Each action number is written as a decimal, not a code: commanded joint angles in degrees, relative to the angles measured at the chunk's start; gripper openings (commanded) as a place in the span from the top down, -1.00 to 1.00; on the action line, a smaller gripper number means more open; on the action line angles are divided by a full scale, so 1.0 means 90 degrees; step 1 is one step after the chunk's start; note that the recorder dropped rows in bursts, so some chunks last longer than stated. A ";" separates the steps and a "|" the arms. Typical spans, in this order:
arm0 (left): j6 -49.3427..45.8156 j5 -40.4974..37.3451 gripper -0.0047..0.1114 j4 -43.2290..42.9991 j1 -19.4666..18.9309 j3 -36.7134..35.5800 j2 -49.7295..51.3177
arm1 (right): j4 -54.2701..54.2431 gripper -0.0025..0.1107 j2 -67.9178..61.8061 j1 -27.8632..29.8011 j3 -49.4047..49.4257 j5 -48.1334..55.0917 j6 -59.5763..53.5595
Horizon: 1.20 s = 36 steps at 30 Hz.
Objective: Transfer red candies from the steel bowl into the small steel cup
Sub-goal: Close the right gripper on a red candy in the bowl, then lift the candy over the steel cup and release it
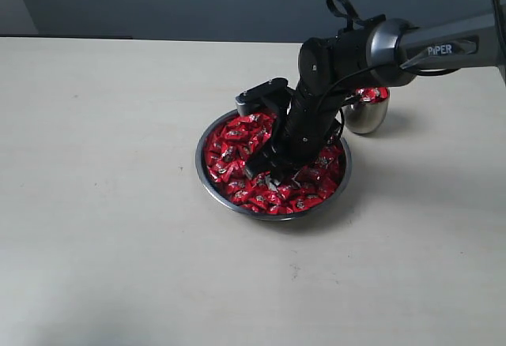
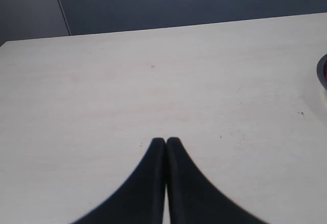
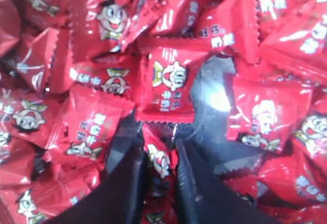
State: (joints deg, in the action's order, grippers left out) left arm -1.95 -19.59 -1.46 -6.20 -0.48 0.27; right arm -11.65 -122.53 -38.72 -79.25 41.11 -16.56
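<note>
Right gripper (image 3: 153, 129), in the steel bowl (image 1: 199, 160), pinches one red candy (image 3: 159, 161); left gripper (image 2: 166, 143) closed, empty. Lift straight up slowly so neighbouring candies (image 3: 168, 83) fall away.

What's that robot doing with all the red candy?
It's picking red candies out of the steel bowl to put in the small steel cup. The right arm's fingers are down in the bowl with one candy between them, though I can't tell if it's squeezed tight yet. The cup, right beside the bowl, has a few candies showing at its top. The left arm's fingers are shut over the table, holding nothing.
</note>
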 commanded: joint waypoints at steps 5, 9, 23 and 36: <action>0.0030 0.0050 0.91 -0.0011 0.0003 0.0053 -0.0030 | 0.0139 0.97 0.0381 -0.0006 0.0000 0.0105 -0.0001; 0.0030 0.0050 0.91 -0.0011 0.0003 0.0053 -0.0030 | 0.0482 0.97 0.0765 -0.0006 0.0000 0.0094 0.0211; 0.0030 0.0050 0.91 -0.0011 0.0003 0.0053 -0.0030 | 0.1826 0.97 0.1980 0.1556 0.0000 -0.0569 0.2167; 0.0030 0.0050 0.91 -0.0011 0.0003 0.0053 -0.0030 | 0.1618 0.97 0.0754 0.2006 -0.1509 0.0558 0.1905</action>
State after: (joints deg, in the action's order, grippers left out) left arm -1.95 -19.59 -1.46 -6.20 -0.48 0.27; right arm 2.94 -113.42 -21.01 -90.60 43.57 1.13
